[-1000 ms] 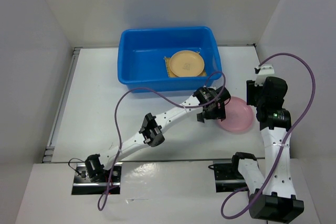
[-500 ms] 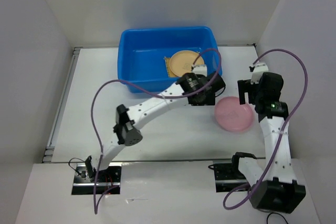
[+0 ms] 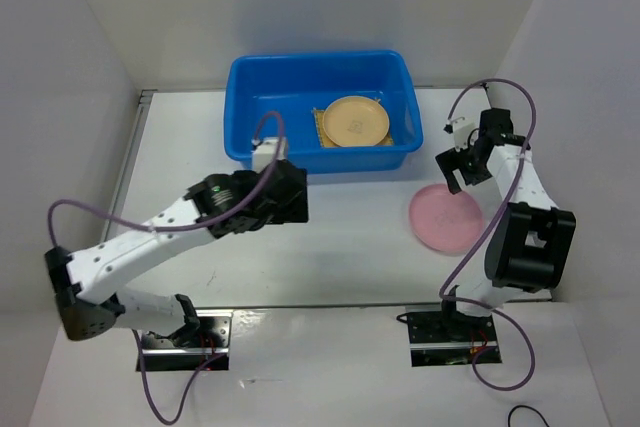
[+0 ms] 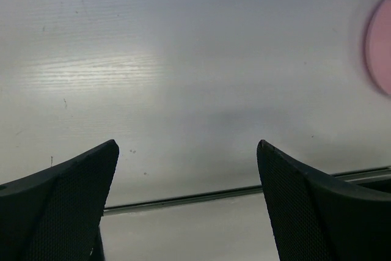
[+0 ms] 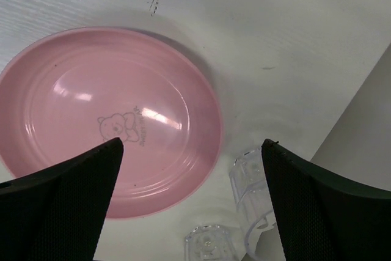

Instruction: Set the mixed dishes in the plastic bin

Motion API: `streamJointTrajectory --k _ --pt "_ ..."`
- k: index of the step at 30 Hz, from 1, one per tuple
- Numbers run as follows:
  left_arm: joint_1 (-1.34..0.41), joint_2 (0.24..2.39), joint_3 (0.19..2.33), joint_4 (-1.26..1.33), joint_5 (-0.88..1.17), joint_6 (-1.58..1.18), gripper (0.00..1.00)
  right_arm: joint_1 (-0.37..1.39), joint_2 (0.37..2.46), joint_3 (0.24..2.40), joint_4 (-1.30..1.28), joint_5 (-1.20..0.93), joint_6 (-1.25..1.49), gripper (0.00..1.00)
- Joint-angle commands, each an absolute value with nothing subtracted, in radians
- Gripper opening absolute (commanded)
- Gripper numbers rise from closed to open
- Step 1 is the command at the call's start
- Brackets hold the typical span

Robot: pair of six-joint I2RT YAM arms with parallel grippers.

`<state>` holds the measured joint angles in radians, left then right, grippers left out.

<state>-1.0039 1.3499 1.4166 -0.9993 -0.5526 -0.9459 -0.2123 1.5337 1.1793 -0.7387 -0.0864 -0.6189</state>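
Note:
The blue plastic bin (image 3: 250, 117) stands at the back centre. Inside it the round tan-orange plate (image 3: 355, 120) lies on the square woven mat (image 3: 320, 132). The round pink plate (image 3: 445, 219) lies on the table at the right, outside the bin; it also shows in the right wrist view (image 5: 91, 108) and at the edge of the left wrist view (image 4: 382, 53). My left gripper (image 3: 290, 202) (image 4: 186, 146) is open and empty over bare table in front of the bin. My right gripper (image 3: 455, 165) (image 5: 192, 143) is open and empty, hovering above the pink plate's far edge.
White walls close in the table on the left, back and right. The table's front edge with a dark seam (image 4: 244, 191) shows in the left wrist view. Clear plastic pieces (image 5: 244, 212) show beside the pink plate in the right wrist view.
My left arm has swung left, away from the pink plate, to the bin's left front. My right gripper has moved lower, over the pink plate's far side. The plate has not moved.

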Motion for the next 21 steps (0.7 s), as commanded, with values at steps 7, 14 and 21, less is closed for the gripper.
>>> streamJointTrajectory --k 7,14,21 --pt "-0.917 1.152 1.278 -0.946 -0.502 -0.864 1.00 -0.228 1.700 1.244 -0.747 -0.133 -0.764 0.98" --pt "-0.888 1.040 1.213 -0.969 -0.491 -0.844 1.00 -0.247 1.790 1.235 -0.727 -0.173 -0.805 0.96" --pt "-0.841 0.963 1.163 -0.968 -0.482 -0.770 1.00 -0.279 1.896 1.255 -0.729 -0.229 -0.841 0.83"
